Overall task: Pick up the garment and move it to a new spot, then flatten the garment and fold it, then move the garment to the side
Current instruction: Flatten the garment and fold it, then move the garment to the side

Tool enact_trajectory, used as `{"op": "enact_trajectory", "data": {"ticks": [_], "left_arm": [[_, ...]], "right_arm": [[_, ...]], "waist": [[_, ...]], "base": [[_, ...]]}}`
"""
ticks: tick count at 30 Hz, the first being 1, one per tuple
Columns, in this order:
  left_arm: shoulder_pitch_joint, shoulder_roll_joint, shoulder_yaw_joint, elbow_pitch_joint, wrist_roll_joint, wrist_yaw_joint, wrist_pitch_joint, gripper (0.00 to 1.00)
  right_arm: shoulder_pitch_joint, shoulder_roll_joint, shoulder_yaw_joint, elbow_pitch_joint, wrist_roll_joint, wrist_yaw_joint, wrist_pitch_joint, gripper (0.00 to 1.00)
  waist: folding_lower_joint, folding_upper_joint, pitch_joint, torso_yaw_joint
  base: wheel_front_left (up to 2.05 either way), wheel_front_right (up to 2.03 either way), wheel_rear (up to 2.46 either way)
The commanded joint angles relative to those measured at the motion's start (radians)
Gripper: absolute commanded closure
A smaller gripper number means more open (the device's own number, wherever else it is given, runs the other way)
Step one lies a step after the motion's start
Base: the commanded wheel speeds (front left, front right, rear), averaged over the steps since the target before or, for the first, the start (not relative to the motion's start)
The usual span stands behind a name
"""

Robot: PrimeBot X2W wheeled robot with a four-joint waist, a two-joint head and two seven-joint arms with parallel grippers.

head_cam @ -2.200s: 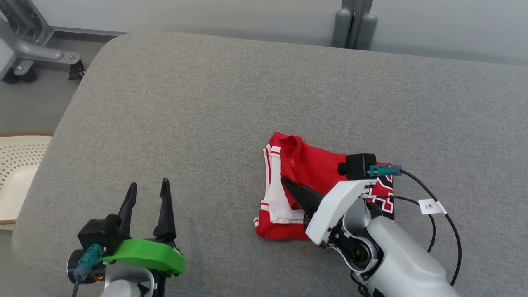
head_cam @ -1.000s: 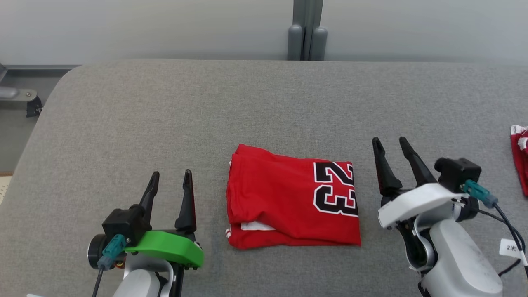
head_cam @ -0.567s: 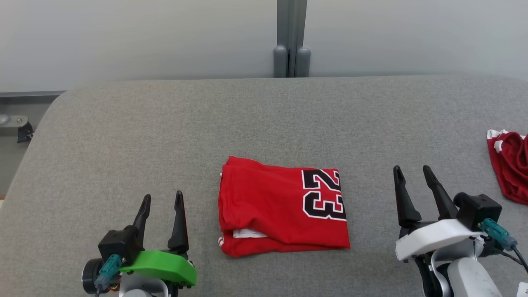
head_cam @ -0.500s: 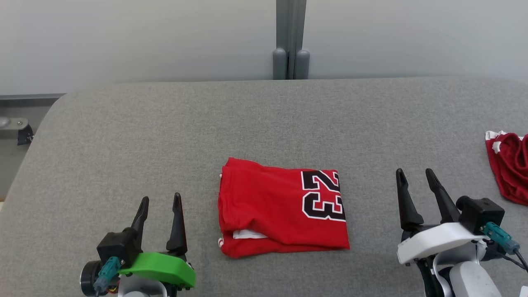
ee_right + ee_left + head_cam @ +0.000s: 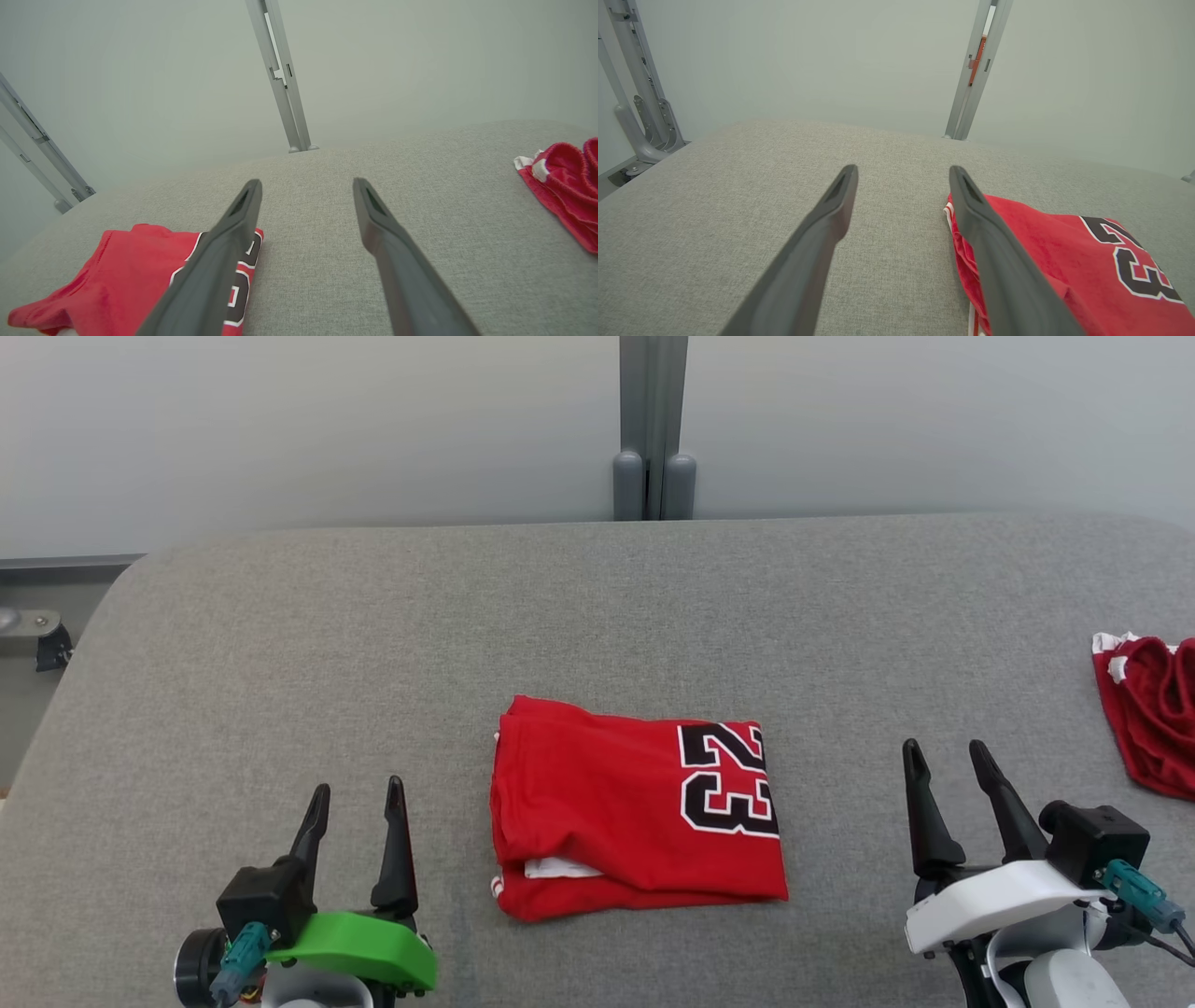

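Grey pad (image 5: pixel 280 644): 1, spreads fwd of post (image 5: pixel 652 429). Folded red jersey "23" (image 5: pixel 607 803): 1, flat on pad, straight in front of post, nothing touching it. Crumpled red garment (image 5: pixel 1144 709): 1, far R of post, at pad edge. L gripper (image 5: pixel 358 786) near-L of post, R gripper (image 5: pixel 944 745) near-R: 2, both w/ jaws apart, empty. Judged step: shift jersey aside. Do well: pinch all layers, both sides, lift level, keep fold stacked, set down clear of crumpled one.
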Motion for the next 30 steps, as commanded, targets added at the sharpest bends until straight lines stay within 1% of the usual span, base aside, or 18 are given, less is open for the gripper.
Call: {"op": "enact_trajectory", "data": {"ticks": [1, 10, 13, 18, 24, 26, 28, 30], "left_arm": [[0.012, -0.002, 0.005, 0.001, 0.007, -0.005, 0.0, 0.0], [0.006, -0.016, 0.023, 0.004, 0.028, -0.021, 0.0, 0.0], [-0.001, -0.019, 0.027, 0.0, 0.037, -0.023, 0.0, 0.0], [-0.016, -0.029, 0.032, -0.003, 0.048, -0.028, 0.0, 0.0], [-0.039, -0.044, 0.033, 0.002, 0.052, -0.037, 0.0, 0.0], [-0.05, -0.051, 0.036, 0.004, 0.054, -0.039, 0.0, 0.0], [-0.053, -0.053, 0.039, 0.006, 0.055, -0.041, 0.0, 0.0], [-0.055, -0.056, 0.039, 0.007, 0.056, -0.044, 0.0, 0.0]], "right_arm": [[0.006, -0.001, 0.001, 0.001, 0.003, 0.0, 0.005, 0.0], [-0.01, -0.001, 0.002, 0.001, -0.013, 0.0, 0.017, 0.0], [-0.036, -0.001, 0.001, -0.01, -0.036, 0.0, 0.04, 0.0], [-0.093, -0.008, 0.007, -0.019, -0.049, 0.0, 0.168, 0.0], [-0.153, -0.072, 0.065, 0.017, 0.034, 0.0, 0.333, 0.0], [-0.17, -0.094, 0.098, 0.048, 0.102, 0.0, 0.409, 0.0], [-0.173, -0.117, 0.111, 0.07, 0.136, 0.0, 0.444, 0.0], [-0.176, -0.125, 0.119, 0.089, 0.17, 0.0, 0.466, 0.0]], "waist": [[0.0, 0.0, 0.002, 0.0], [0.0, 0.0, 0.015, 0.006], [0.0, 0.0, 0.03, 0.01], [0.0, 0.0, 0.066, 0.026], [0.0, 0.0, 0.119, 0.069], [0.0, 0.0, 0.141, 0.098], [0.0, 0.0, 0.152, 0.118], [0.0, 0.0, 0.16, 0.139]], "base": [[0.0, 0.0, 0.0], [0.0, 0.0, 0.0], [0.0, 0.0, 0.0], [0.0, 0.0, 0.0], [0.0, 0.0, 0.0], [0.0, 0.0, 0.0], [0.0, 0.0, 0.0], [0.0, 0.0, 0.0]]}}
